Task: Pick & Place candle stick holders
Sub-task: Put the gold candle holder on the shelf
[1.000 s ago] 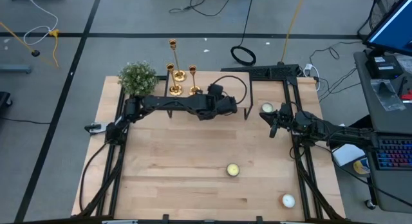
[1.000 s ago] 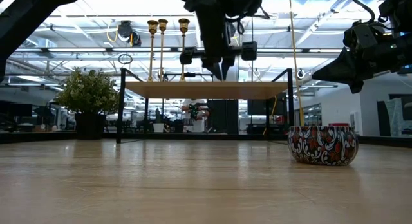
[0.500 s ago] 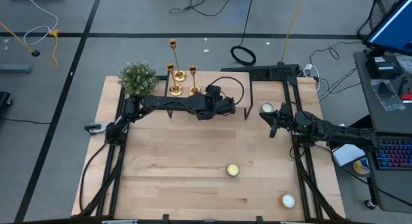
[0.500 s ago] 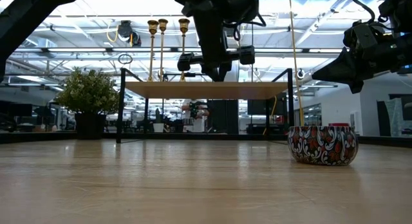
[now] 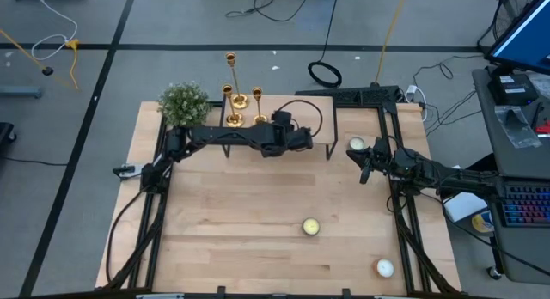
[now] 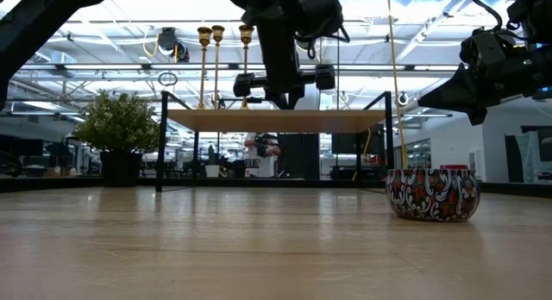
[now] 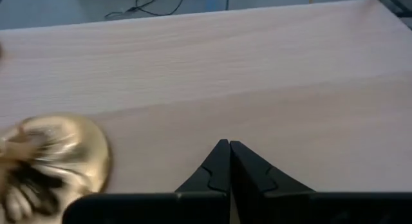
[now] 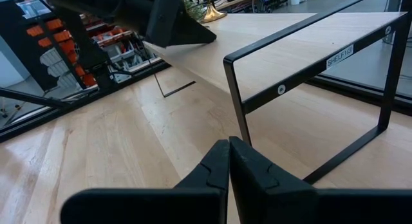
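Three slim, shiny brass candle stick holders point(image 5: 235, 100) stand on the pale wooden shelf point(image 5: 344, 118); the left pincer point(image 7: 228, 161) hovers beside one round flared base, shut, empty; right pincer point(image 8: 228, 161) shut too

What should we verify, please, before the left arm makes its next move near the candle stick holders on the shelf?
1. Left tool empty: ok, fingers shut on nothing.
2. Candle stick holders upright: ok, all three stand on the shelf.
3. Left tool apart from the nearest gold base: ok, a gap shows in the left wrist view.
4. Right tool out of the way: ok, shut, waiting at the shelf's right end.
5. Candle tin off the path: ok, down on the table.
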